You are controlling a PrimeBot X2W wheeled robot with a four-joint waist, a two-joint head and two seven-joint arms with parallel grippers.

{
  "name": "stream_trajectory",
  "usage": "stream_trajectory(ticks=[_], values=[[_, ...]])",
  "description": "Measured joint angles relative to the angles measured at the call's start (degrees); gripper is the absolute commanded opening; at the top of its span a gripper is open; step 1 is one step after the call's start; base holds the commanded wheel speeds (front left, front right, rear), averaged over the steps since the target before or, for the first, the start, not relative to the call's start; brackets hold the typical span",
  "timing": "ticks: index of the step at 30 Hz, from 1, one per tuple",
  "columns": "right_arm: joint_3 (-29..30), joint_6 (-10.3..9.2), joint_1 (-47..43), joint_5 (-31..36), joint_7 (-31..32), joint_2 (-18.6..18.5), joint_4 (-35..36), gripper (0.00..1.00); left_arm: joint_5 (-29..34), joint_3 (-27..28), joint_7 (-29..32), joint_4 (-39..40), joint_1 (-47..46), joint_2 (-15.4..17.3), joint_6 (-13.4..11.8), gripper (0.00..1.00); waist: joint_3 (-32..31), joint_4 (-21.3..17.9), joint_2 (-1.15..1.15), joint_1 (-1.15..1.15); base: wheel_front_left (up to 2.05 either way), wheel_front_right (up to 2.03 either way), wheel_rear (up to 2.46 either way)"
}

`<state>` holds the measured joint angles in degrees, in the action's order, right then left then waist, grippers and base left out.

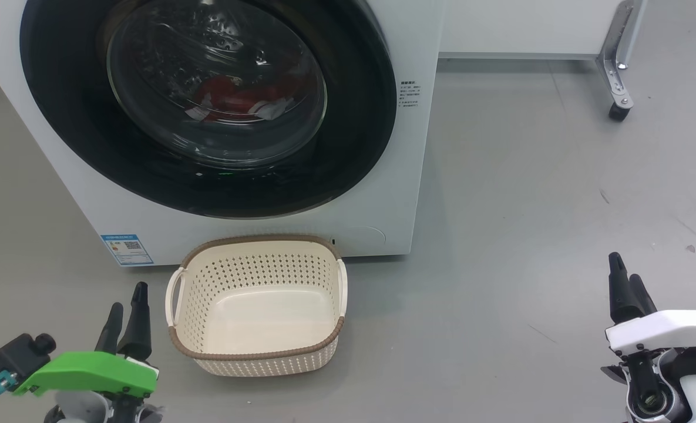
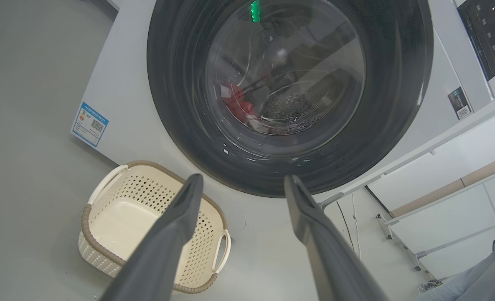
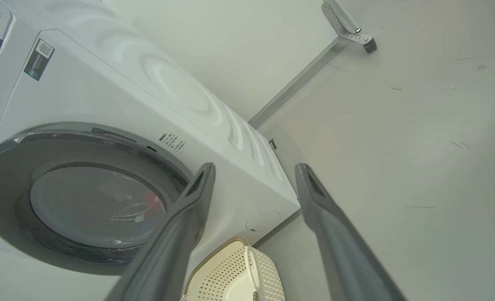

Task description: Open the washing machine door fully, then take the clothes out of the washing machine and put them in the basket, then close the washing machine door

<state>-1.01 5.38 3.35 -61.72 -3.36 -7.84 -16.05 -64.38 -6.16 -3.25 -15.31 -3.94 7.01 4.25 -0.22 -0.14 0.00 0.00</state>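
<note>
Two claws hang low over the grey floor (image 1: 530, 205), each with its fingers spread apart and gripping nothing. The left claw (image 1: 128, 295) is just left of the basket (image 1: 254, 355), and the right claw (image 1: 625, 267) is well off to the right. The cream basket stands on the floor just in front of the white washing machine (image 1: 409, 194). The washing machine door (image 1: 353, 147) is shut, with the red-and-white clothes (image 1: 236, 97) behind its glass.

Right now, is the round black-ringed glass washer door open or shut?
Shut. The black-ringed glass door sits flush on the white washing machine; red clothes show behind its glass.
</note>
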Motion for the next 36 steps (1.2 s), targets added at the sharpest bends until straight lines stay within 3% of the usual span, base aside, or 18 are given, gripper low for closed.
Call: stream_trajectory(ticks=[15, 36], values=[[-5.05, -2.03, 0.86, 15.89, -2.92, -1.63, 1.48, 1.00, 14.12, -5.06, -2.97, -0.58, -2.06, 1.65, -3.07, 1.00, -0.37, -0.02, 0.00, 0.00, 0.00, 0.00, 0.00], [-9.73, -4.09, 0.86, 31.08, -7.11, -1.78, 0.52, 1.00, 28.60, -8.98, -7.49, -2.98, -3.33, 2.13, -6.61, 1.00, -0.69, -0.10, 0.00, 0.00, 0.00, 0.00, 0.00]])
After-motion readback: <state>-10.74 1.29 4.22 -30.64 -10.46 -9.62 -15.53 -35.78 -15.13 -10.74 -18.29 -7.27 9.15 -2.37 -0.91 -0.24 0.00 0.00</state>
